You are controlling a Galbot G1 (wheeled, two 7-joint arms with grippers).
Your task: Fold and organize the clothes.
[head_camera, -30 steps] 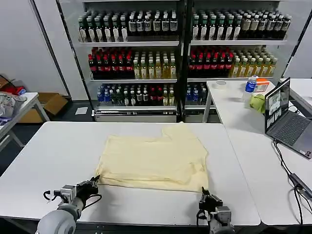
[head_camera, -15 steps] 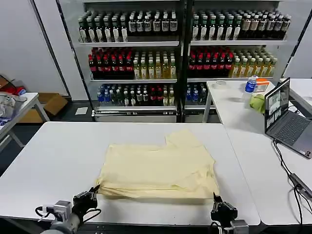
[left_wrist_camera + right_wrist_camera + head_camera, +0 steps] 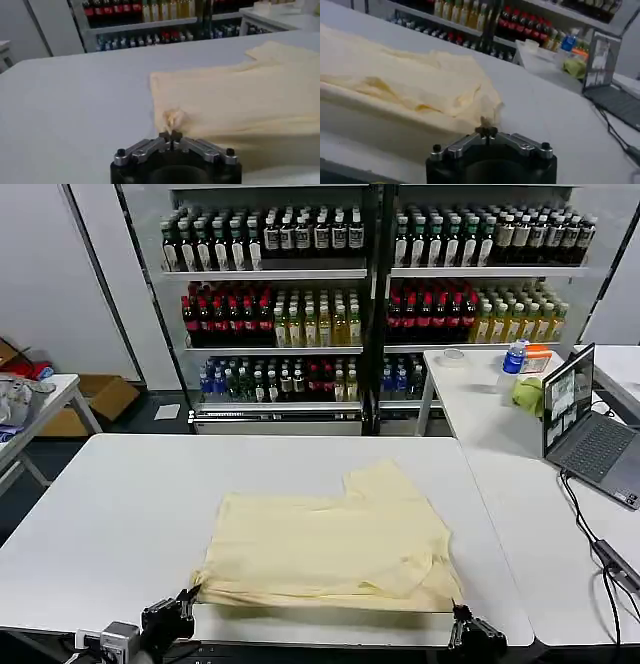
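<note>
The pale cream-yellow T-shirt [image 3: 330,539] lies folded on the white table [image 3: 130,504], one sleeve pointing to the far side. Its near edge reaches almost to the table's front edge. My left gripper [image 3: 187,598] is shut on the shirt's near left corner [image 3: 172,119], at the front edge of the table. My right gripper [image 3: 459,612] is shut on the near right corner [image 3: 486,121], also at the front edge. Between the two corners the shirt's [image 3: 405,85] near edge runs fairly straight, with soft wrinkles in the fabric behind it.
A second white table [image 3: 540,484] joins on the right and carries an open laptop [image 3: 585,424], a cable, a yellow-green lump [image 3: 528,394] and a bottle. Drink shelves [image 3: 370,294] stand behind. A side table [image 3: 30,409] with a bundle is at the far left.
Both grippers have drawn back toward the table's front edge and spread apart, pulling the shirt nearer and stretching its near edge flatter.
</note>
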